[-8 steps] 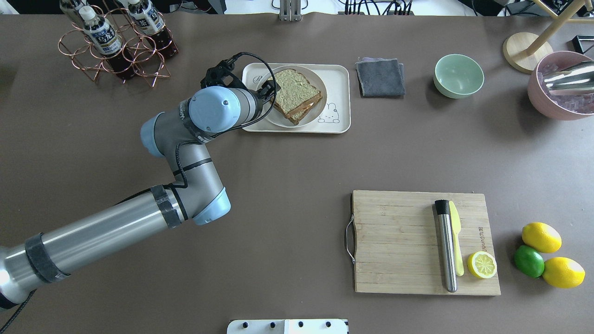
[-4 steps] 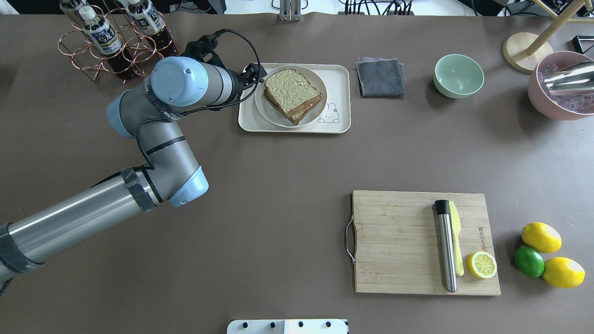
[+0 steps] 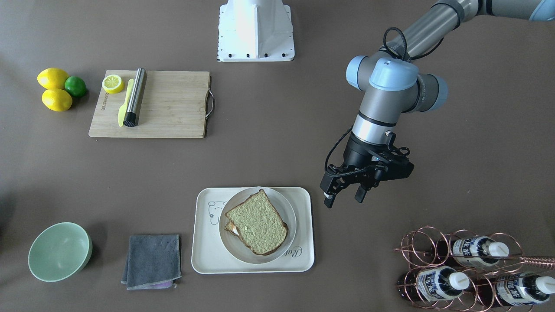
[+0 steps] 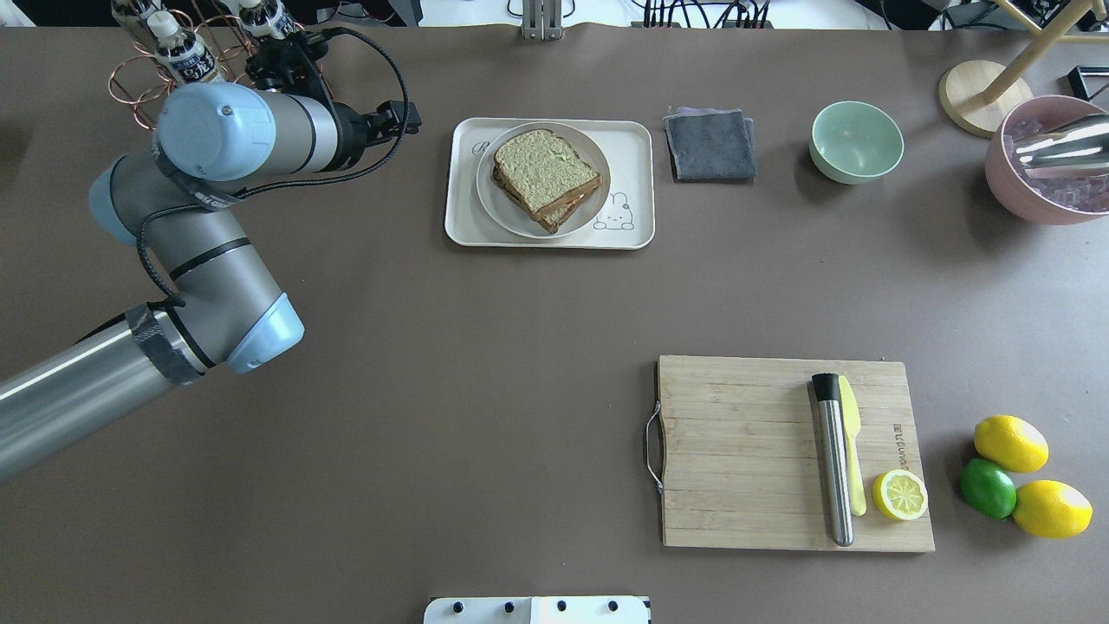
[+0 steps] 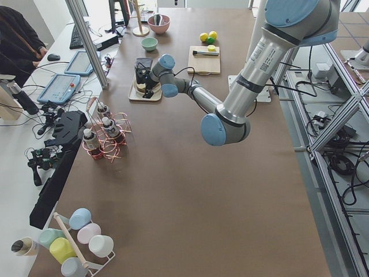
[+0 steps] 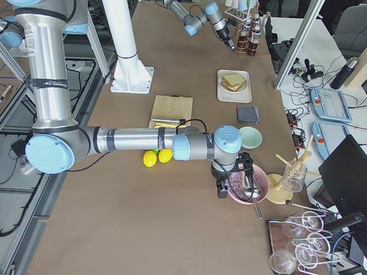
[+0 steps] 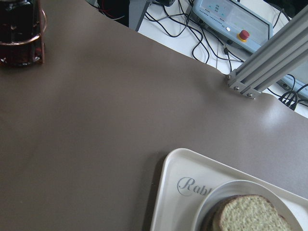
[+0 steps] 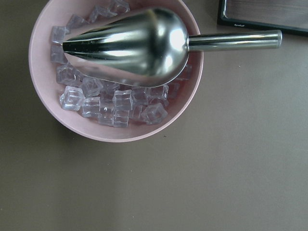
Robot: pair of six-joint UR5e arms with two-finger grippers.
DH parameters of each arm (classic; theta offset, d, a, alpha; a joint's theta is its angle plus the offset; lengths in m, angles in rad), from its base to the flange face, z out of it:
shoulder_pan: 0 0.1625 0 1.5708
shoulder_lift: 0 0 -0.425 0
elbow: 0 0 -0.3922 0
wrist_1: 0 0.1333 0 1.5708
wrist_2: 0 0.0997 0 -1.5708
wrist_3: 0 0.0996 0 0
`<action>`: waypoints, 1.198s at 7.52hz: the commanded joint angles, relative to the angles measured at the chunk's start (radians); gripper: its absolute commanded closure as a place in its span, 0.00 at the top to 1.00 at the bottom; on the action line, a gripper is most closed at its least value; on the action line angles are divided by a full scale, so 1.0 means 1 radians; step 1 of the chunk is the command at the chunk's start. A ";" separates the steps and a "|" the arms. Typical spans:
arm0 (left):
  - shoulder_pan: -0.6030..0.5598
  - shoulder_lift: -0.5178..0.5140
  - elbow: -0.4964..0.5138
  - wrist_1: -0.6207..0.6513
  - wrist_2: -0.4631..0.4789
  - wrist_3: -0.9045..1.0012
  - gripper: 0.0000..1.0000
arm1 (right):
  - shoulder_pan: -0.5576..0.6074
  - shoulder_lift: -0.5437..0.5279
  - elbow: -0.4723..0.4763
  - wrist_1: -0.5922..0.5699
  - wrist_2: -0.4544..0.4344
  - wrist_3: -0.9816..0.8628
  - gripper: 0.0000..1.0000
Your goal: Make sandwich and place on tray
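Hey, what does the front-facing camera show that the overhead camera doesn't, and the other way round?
Only the front-facing view shows the left hand with its fingers clearly apart and nothing between them. Only the overhead view shows the pink bowl of ice, the metal scoop lying in it, and the round wooden base. Both show the sandwich on its plate on the tray, plus the grey cloth, green bowl and cutting board.

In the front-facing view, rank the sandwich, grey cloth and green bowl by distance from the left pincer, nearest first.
From the left pincer:
1. Sandwich, on the tray right beside it.
2. Grey cloth, beyond the tray.
3. Green bowl, past the cloth, at the far end.
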 commanded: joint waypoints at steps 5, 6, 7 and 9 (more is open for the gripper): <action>-0.351 0.353 -0.240 -0.037 -0.341 0.450 0.98 | 0.006 -0.012 0.013 0.003 0.013 -0.003 0.99; -0.378 0.369 -0.237 -0.039 -0.353 0.450 0.98 | 0.006 -0.018 0.019 0.003 0.014 -0.003 0.99; -0.427 0.411 -0.231 -0.031 -0.437 0.458 0.98 | 0.006 -0.023 0.026 0.003 0.017 -0.005 0.99; -0.599 0.448 -0.130 -0.022 -0.716 0.729 0.98 | 0.006 -0.034 0.026 0.003 0.018 -0.011 0.99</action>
